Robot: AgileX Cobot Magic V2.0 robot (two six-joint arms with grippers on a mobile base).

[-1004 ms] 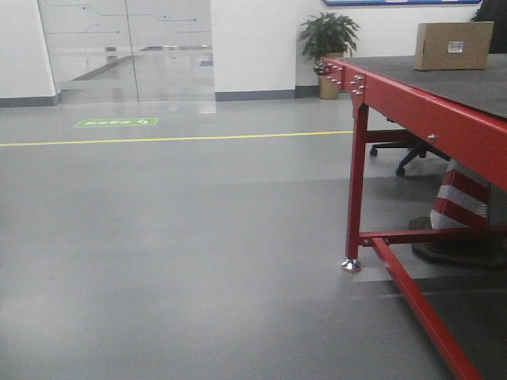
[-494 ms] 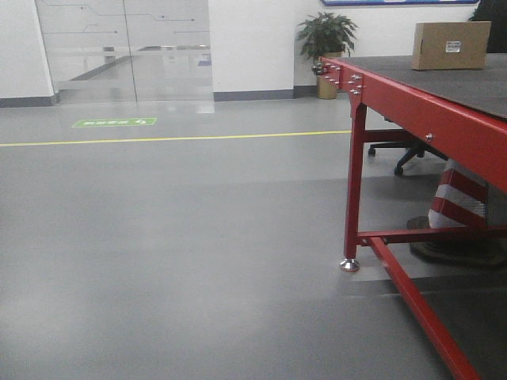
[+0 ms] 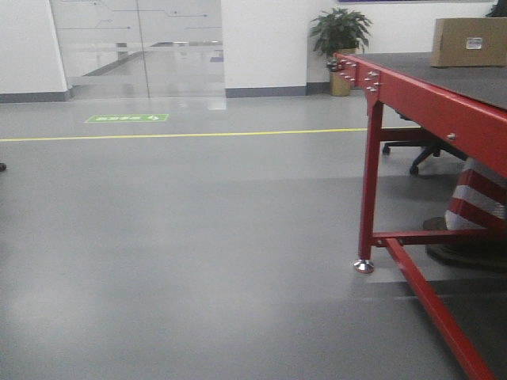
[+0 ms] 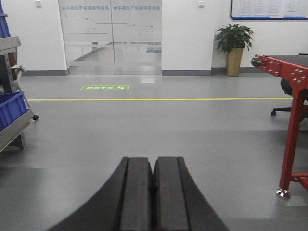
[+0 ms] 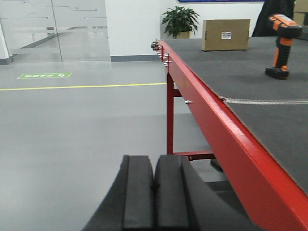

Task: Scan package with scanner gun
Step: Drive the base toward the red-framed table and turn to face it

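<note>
The package (image 5: 225, 34), a tan cardboard box with a small white label, stands at the far end of the red-framed table (image 5: 211, 120); in the front view the package (image 3: 469, 41) sits at the top right. The scanner gun (image 5: 283, 42), black head and orange handle, stands upright on its base at the table's right side. My right gripper (image 5: 153, 168) is shut and empty, hanging over the floor left of the table edge. Facing open floor, my left gripper (image 4: 153, 166) is likewise shut with nothing in it.
A potted plant (image 3: 341, 43) stands by the far wall behind the table. A red-and-white cone (image 3: 478, 207) and an office chair base (image 3: 420, 154) sit under the table (image 3: 444, 111). A cart with a blue bin (image 4: 12, 113) is at the left. Glass doors (image 4: 110, 36) lie ahead.
The front view has shifted: the table, box and plant now sit further right in the frame, and the floor to the left shows more.
</note>
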